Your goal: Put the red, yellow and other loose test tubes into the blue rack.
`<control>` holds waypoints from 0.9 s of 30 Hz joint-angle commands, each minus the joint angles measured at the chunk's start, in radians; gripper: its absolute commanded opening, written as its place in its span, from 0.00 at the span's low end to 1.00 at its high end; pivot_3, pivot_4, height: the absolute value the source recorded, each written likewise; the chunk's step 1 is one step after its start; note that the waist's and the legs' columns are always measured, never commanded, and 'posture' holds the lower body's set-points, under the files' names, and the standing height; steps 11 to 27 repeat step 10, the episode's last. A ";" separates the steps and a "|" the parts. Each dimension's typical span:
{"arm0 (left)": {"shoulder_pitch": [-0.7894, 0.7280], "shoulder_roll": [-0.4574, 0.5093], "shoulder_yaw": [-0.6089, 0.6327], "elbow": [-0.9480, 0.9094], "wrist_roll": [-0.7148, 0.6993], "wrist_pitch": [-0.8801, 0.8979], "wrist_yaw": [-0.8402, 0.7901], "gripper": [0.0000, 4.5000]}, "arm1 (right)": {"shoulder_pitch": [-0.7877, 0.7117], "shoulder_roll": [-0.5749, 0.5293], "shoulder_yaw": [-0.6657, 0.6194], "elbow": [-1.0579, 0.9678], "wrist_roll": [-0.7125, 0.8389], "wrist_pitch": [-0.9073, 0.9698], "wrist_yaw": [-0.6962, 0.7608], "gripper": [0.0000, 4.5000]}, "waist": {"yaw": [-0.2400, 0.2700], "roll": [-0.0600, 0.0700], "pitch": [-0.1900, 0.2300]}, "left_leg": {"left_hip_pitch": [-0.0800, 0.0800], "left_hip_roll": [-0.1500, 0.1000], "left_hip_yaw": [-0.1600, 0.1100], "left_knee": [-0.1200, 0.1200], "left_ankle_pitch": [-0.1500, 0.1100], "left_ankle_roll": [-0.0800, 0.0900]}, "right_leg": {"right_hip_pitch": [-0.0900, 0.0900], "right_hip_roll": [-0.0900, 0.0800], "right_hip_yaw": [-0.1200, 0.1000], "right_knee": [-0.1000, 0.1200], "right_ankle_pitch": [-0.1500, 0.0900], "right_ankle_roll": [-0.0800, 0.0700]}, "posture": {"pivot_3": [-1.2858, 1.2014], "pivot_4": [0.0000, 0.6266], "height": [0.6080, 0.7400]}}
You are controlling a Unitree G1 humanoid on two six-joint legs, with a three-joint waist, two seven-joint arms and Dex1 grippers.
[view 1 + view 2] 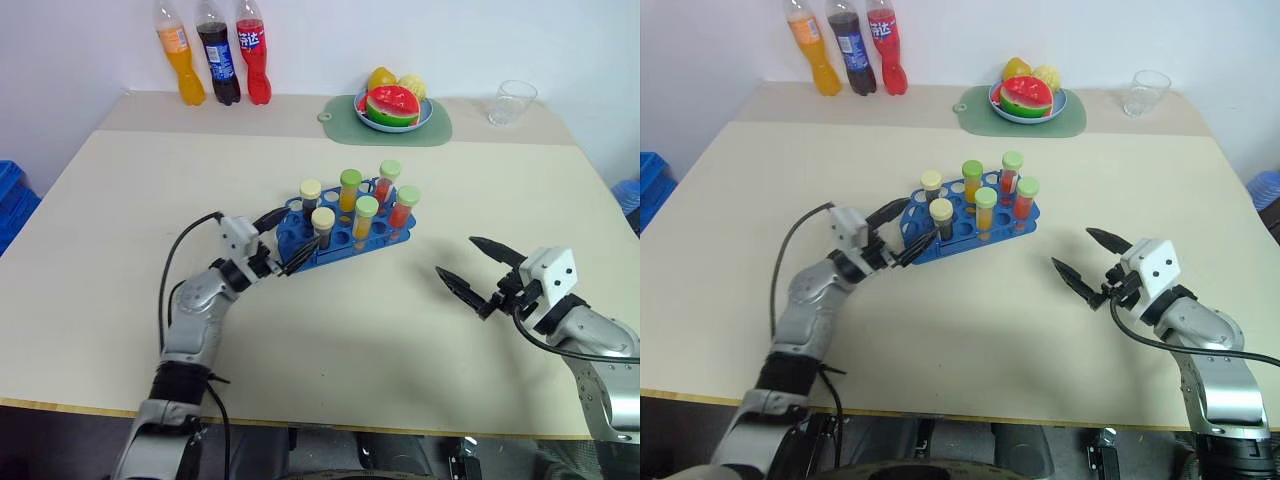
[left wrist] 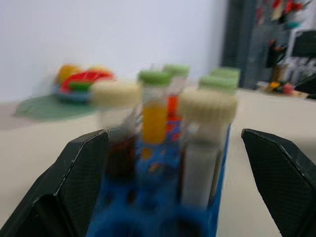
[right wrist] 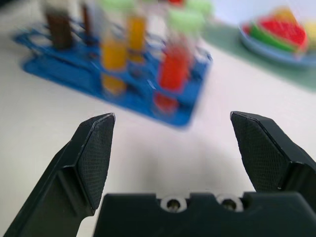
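Test tubes [image 1: 352, 205] stand upright in the blue rack [image 1: 338, 236], six of them in two rows: two with cream caps and dark liquid at the end nearest the left pincer, two with green caps and yellow liquid in the middle, and two with pale-green caps and red liquid at the far end. That rack sits near the middle of a pale cream table [image 1: 330, 340], whose surface is plain and matte, with a lighter strip running along its back edge against a white wall. The left pincer [image 1: 281, 243] reaches in at the near-left end of the rack, its two black fingers spread wide to either side of that end; in the left wrist view the fingers stand well apart with the cream-capped tubes between them and nothing gripped. The right pincer [image 1: 472, 265] hovers over bare table well to the right of the rack, its fingers also spread wide and holding nothing, pointing back toward the rack. Behind the rack, by the wall, lies a green mat [image 1: 437, 129] carrying a blue plate [image 1: 425, 116] of fruit, with a watermelon slice [image 1: 391, 104] at its front. To the right of the mat stands a clear plastic cup [image 1: 512, 102]. Far behind and left of the rack, three soda bottles [image 1: 213, 50] stand in a row against the wall: orange, dark cola and red. A blue crate [image 1: 14, 200] shows beside the table's left edge.
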 commanded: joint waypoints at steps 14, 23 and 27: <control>0.204 0.194 0.140 -0.284 -0.090 0.162 0.005 0.98 | 0.004 0.096 -0.069 0.058 0.053 -0.002 -0.085 0.92 | -0.001 0.002 0.000 | 0.000 0.001 0.001 0.001 0.000 0.000 | 0.000 -0.001 0.001 0.001 -0.001 -0.002 | 0.52 0.24 1.00; 0.204 0.194 0.140 -0.284 -0.090 0.162 0.005 0.98 | 0.004 0.096 -0.069 0.058 0.053 -0.002 -0.085 0.92 | -0.001 0.002 0.000 | 0.000 0.001 0.001 0.001 0.000 0.000 | 0.000 -0.001 0.001 0.001 -0.001 -0.002 | 0.52 0.24 1.00; 0.204 0.194 0.140 -0.284 -0.090 0.162 0.005 0.98 | 0.004 0.096 -0.069 0.058 0.053 -0.002 -0.085 0.92 | -0.001 0.002 0.000 | 0.000 0.001 0.001 0.001 0.000 0.000 | 0.000 -0.001 0.001 0.001 -0.001 -0.002 | 0.52 0.24 1.00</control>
